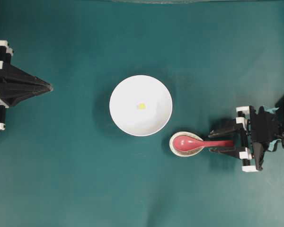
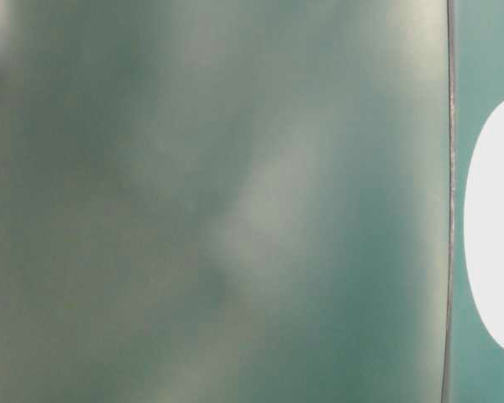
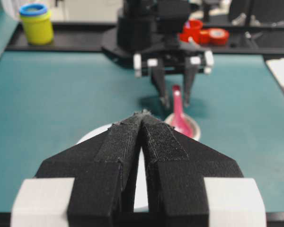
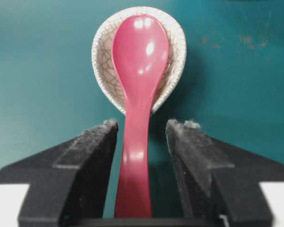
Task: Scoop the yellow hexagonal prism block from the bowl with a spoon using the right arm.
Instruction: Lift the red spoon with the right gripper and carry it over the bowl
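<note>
Right gripper (image 4: 141,130) is straddling the spoon (image 4: 138,94) handle, jaws apart with a gap on each side. Spoon's scoop is lying in the speckled rest (image 4: 173,52); beyond, the yellow block (image 1: 141,106) is sitting inside the bowl (image 1: 128,120). Left gripper (image 1: 49,87) is resting together, well apart.

1. The bowl (image 1: 141,105) is plain glossy white.
2. Inside the bowl, the block (image 1: 141,106) is bright yellow.
3. Just right of the bowl, the spoon (image 4: 138,85) is glossy pink-red.
4. The spoon rest (image 4: 173,52) under it is off-white with dark crackle lines.
5. The table (image 1: 75,179) is teal.
</note>
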You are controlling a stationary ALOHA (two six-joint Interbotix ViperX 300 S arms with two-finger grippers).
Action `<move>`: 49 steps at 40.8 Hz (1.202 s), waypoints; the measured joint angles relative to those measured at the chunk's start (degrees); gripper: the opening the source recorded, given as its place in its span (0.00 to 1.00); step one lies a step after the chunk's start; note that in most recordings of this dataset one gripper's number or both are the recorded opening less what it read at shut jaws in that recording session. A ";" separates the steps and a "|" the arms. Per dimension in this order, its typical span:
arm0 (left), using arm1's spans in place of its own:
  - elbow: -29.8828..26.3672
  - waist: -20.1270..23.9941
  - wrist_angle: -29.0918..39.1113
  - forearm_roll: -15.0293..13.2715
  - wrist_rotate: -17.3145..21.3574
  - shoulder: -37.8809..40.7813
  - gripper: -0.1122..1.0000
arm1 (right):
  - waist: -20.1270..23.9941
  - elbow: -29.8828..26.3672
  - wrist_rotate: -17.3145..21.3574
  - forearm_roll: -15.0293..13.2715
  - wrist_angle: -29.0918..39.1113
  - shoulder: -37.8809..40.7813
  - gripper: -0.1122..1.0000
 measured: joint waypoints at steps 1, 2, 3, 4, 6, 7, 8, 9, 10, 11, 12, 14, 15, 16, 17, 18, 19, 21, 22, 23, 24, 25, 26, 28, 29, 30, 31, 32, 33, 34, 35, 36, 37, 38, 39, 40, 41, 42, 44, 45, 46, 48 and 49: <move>-0.09 0.00 0.00 0.00 0.00 -0.09 0.11 | 0.00 0.00 0.00 0.00 0.00 0.00 0.56; 0.00 0.00 0.00 0.00 0.00 -0.09 0.11 | 0.00 0.09 0.00 0.00 0.00 -0.09 0.55; 0.00 0.00 0.00 0.00 0.00 0.00 0.11 | 0.00 0.00 0.00 0.00 0.00 0.00 0.55; 0.00 0.00 0.00 -0.09 0.00 0.00 0.11 | 0.00 0.00 0.00 0.00 0.00 -0.09 0.54; 0.00 0.00 0.00 0.00 0.00 0.00 0.11 | 0.00 0.00 0.00 -0.09 0.00 0.00 0.54; 0.00 0.09 0.00 0.00 0.00 0.00 0.11 | 0.00 0.09 0.00 -0.09 0.00 -0.09 0.53; 0.00 0.00 0.00 0.00 0.00 0.00 0.11 | -0.09 0.00 0.09 -0.09 0.00 0.00 0.53; 0.00 0.00 0.00 0.00 0.00 0.00 0.11 | 0.00 0.09 0.00 0.00 0.00 0.00 0.53; 0.00 0.00 0.00 0.00 0.00 -0.09 0.11 | 0.00 0.00 -0.09 0.00 0.00 0.00 0.53; 0.00 0.00 0.00 -0.09 0.00 0.00 0.11 | 0.00 0.09 -0.09 -0.09 0.00 -0.09 0.53; 0.00 0.00 0.00 -0.09 0.00 0.00 0.11 | 0.00 0.09 0.00 -0.09 0.00 0.00 0.52; 0.00 0.09 0.00 0.00 0.00 0.00 0.11 | 0.00 0.09 -0.09 0.00 0.00 0.00 0.51; 0.00 0.09 0.00 0.00 0.00 0.00 0.11 | 0.00 0.09 -0.09 -0.09 0.00 0.00 0.50; 0.00 0.09 0.00 -0.09 0.00 0.00 0.11 | 0.00 0.09 -0.09 -0.18 0.00 -0.09 0.49; 0.00 0.00 0.00 0.00 0.00 0.00 0.11 | 0.00 0.09 -0.09 -0.18 0.00 -0.09 0.48; 0.00 0.00 0.00 0.00 0.00 0.00 0.11 | 0.00 0.09 -0.09 -0.18 0.00 0.00 0.46; 0.00 0.00 0.00 0.00 0.00 0.00 0.11 | 0.00 0.09 -0.09 -0.26 0.00 0.00 0.45; 0.00 0.09 0.00 -0.09 0.00 0.00 0.11 | 0.00 0.09 0.00 -0.53 0.00 -0.09 0.41; 0.00 0.00 0.00 0.00 0.00 0.00 0.11 | 0.00 0.00 -0.09 -0.62 0.09 -0.09 0.39; 0.00 0.00 0.00 -0.09 0.00 0.00 0.11 | 0.00 0.09 -0.09 -0.70 0.00 -0.09 0.39; 0.00 0.00 0.00 0.00 0.00 0.00 0.11 | 0.00 0.00 -0.09 -0.97 0.09 0.00 0.35; 0.00 0.00 -0.09 0.00 0.00 0.00 0.11 | 0.00 0.00 -0.09 -1.14 0.09 0.00 0.33; 0.00 0.00 0.00 0.00 0.00 0.00 0.11 | 0.00 0.09 -0.09 -1.41 0.09 0.00 0.31; 0.00 0.09 0.00 -0.09 0.00 0.00 0.11 | 0.00 0.00 -0.09 -1.67 0.09 0.00 0.31; 0.00 0.00 0.00 -0.09 0.00 0.00 0.11 | 0.00 0.00 0.00 -1.85 0.00 0.00 0.31; 0.00 0.09 0.00 0.00 0.00 0.00 0.11 | 0.00 0.00 -0.09 -1.93 0.09 0.00 0.31; 0.00 0.00 0.00 -0.09 0.00 0.00 0.11 | 0.00 -0.09 -0.09 -1.93 0.09 0.00 0.31; 0.00 0.00 0.00 0.00 0.00 0.00 0.11 | 0.00 -0.09 -0.09 -1.93 0.09 0.00 0.31; 0.00 0.00 0.00 0.00 0.00 0.00 0.11 | 0.00 -0.18 -0.09 -2.02 0.09 -0.09 0.31; 0.00 0.09 0.00 -0.09 0.00 0.00 0.11 | 0.00 -0.18 -0.09 -2.02 0.09 -0.09 0.31; 0.00 0.00 0.00 0.00 0.00 0.00 0.11 | 0.00 -0.18 -0.09 -2.02 0.09 -0.18 0.31; 0.00 0.09 0.00 0.00 0.00 0.00 0.11 | 0.00 -0.26 -0.09 -2.02 0.09 -0.26 0.31; 0.00 0.00 0.00 0.00 0.00 0.00 0.11 | 0.00 -0.35 -0.09 -2.02 0.09 -0.53 0.31; 0.00 0.09 0.00 -0.09 0.00 0.00 0.11 | 0.00 -0.35 -0.09 -2.02 0.26 -0.88 0.31; 0.00 0.09 0.00 0.00 0.00 0.00 0.11 | 0.00 -0.35 -0.09 -2.02 0.35 -1.32 0.31; 0.00 0.09 0.00 -0.09 0.00 0.00 0.11 | 0.00 -0.35 -0.09 -2.02 0.53 -1.67 0.31; 0.00 0.00 0.00 0.00 0.00 0.00 0.11 | 0.00 -0.44 -0.09 -2.02 0.70 -2.20 0.31; 0.00 0.09 0.00 0.00 0.00 0.00 0.11 | 0.00 -0.44 -0.09 -2.02 0.97 -2.64 0.31; 0.00 0.09 0.00 0.00 0.00 0.00 0.11 | 0.00 -0.35 -0.09 -2.02 1.49 -3.78 0.31; 0.00 0.09 0.00 0.00 0.00 0.00 0.11 | 0.00 -0.44 -0.09 -2.02 1.76 -4.39 0.31; 0.00 0.00 0.00 0.00 0.00 0.00 0.11 | 0.00 -0.44 -0.09 -2.02 2.29 -5.19 0.31; 0.00 0.00 0.18 0.00 0.00 0.00 0.11 | -0.09 -0.35 0.00 -2.02 3.08 -6.59 0.31; 0.00 0.09 0.35 0.00 0.00 0.00 0.11 | -0.09 -0.44 -0.09 -2.02 3.52 -7.47 0.31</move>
